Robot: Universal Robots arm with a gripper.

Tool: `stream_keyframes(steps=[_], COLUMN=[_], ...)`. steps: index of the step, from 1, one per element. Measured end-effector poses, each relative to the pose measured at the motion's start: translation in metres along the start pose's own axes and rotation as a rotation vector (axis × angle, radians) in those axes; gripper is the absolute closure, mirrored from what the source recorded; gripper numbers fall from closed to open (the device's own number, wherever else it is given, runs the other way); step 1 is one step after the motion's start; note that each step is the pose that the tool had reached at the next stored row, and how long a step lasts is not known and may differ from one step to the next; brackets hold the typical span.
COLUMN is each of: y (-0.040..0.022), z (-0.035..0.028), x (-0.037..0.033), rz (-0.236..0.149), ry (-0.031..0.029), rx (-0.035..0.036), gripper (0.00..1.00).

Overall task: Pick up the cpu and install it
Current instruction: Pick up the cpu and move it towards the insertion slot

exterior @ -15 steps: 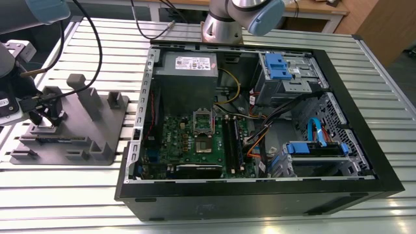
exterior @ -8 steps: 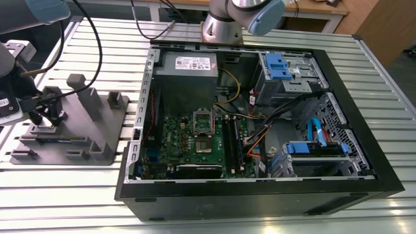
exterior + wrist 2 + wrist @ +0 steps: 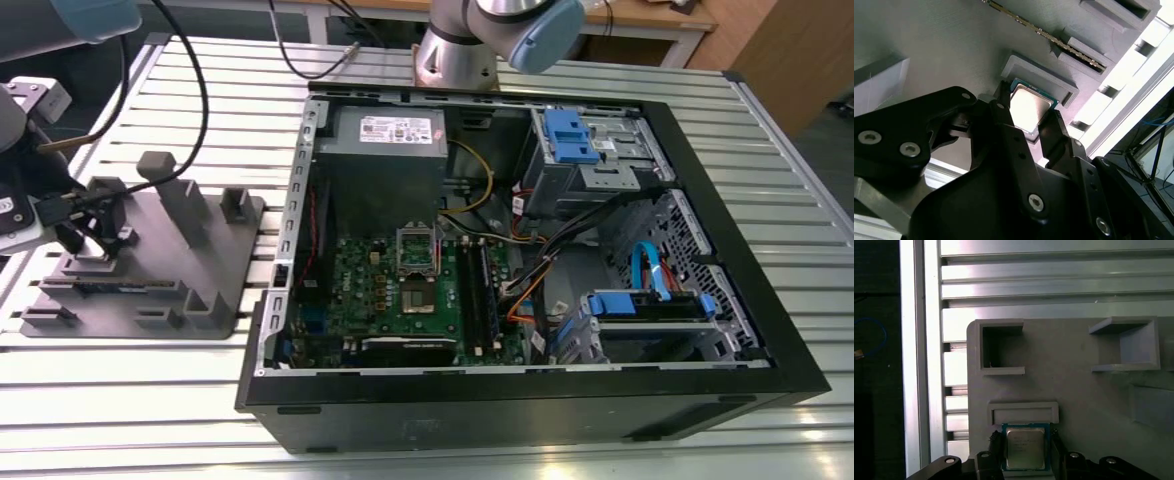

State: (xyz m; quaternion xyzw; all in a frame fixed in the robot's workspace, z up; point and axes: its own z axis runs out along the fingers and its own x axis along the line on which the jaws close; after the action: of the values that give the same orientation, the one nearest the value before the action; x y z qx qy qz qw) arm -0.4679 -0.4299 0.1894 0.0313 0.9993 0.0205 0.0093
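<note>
Exterior view: slatted metal table [image 3: 134, 400], grey tray [image 3: 220, 250], computer case [image 3: 534, 410]; second wrist view: jaws clamp cpu [image 3: 1028, 107]

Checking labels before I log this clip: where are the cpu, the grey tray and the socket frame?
cpu [image 3: 1025, 449]: first wrist view, centre of its metal top.
grey tray [image 3: 1069, 365]: first wrist view, bare flat surface.
socket frame [image 3: 418, 245]: exterior view, middle of the frame.

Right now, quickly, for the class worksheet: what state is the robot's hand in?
Hand: closed on the cpu, which lies on the grey tray.
</note>
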Motion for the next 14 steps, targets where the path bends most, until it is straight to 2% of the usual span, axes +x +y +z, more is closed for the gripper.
stream_keyframes(steps=[3, 10, 14], y=[0.0001, 0.0001, 0.0003], z=[-0.0029, -0.0033, -0.0072], x=[-0.0001, -0.0001, -0.0001], rz=[0.000, 0.000, 0.000], ry=[0.0000, -0.0001, 0.0001], rx=[0.0000, -0.0001, 0.0000], gripper=[0.53, 0.53, 0.53])
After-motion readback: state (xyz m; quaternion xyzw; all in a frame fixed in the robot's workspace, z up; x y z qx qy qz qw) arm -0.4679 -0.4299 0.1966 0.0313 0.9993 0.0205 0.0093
